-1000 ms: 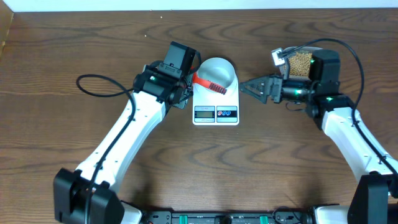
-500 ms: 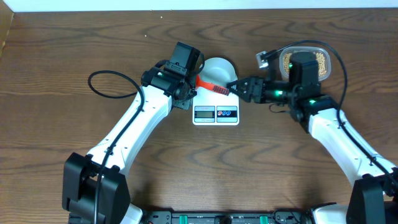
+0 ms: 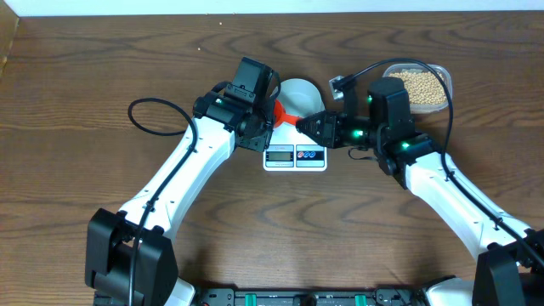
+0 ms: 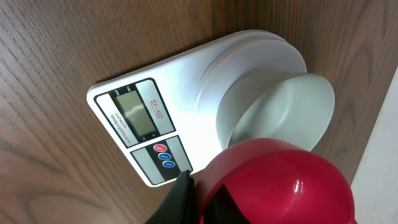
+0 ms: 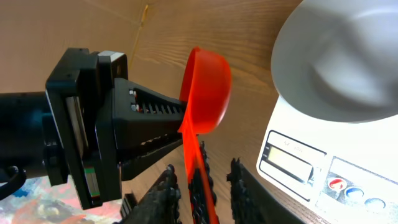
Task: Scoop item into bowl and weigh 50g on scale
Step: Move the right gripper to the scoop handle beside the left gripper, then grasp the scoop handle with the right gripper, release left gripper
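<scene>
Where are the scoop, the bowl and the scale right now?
scoop [image 5: 207, 87], right wrist view, on its red cup.
bowl [image 4: 281, 109], left wrist view, on its inside wall.
scale [image 4: 134, 112], left wrist view, on its LCD display.

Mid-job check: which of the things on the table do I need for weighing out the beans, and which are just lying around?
Part of the job:
- beans in the clear tub
- red scoop
- bowl, sitting on the scale

Just lying about:
- black cable loop on the tabletop
</scene>
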